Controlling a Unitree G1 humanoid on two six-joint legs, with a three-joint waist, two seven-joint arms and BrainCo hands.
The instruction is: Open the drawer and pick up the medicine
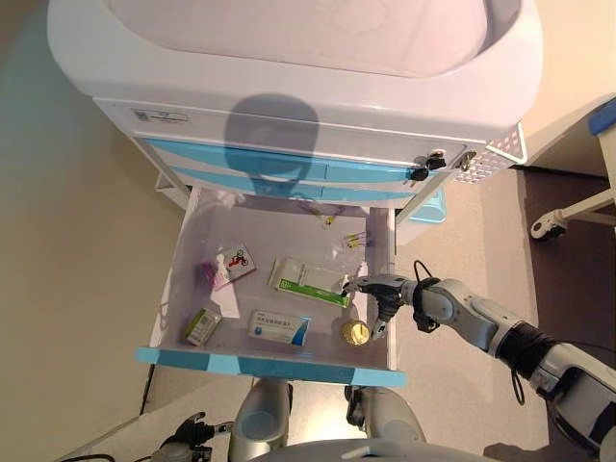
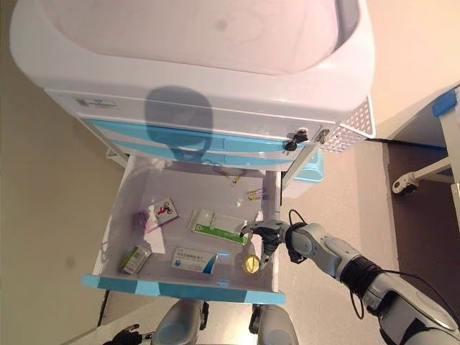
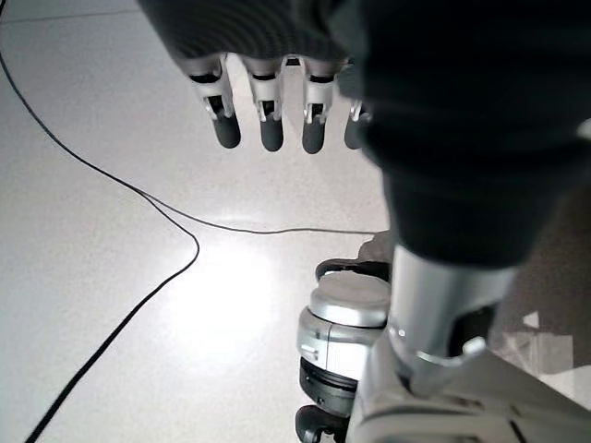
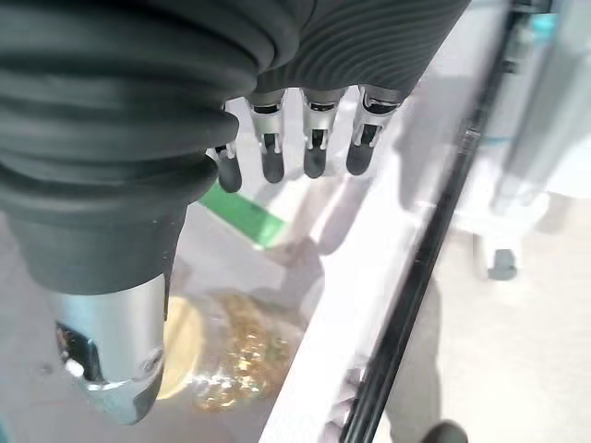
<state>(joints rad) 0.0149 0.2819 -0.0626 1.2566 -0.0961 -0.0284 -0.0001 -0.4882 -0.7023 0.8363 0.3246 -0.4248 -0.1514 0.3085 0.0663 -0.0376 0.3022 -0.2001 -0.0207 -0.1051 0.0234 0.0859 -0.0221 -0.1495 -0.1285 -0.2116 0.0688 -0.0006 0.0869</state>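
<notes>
While open, right hand (image 1: pixel 383 290) fingers (image 4: pixel 314 152) empty

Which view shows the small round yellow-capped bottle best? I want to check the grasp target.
The left eye view: the small round yellow-capped bottle lies whole in the open drawer under the right hand. The right eye view matches; the right wrist view shows it partly; the left wrist view, not at all.

The cart (image 1: pixel 289 87) was white with light-blue fronts; the drawer (image 1: pixel 279 368) was pale (blue-edged). Inside lay a green-and-white box (image 1: pixel 308 281), a blue-and-white box (image 1: pixel 277 327) and a yellow-capped bottle (image 1: pixel 355 333).
</notes>
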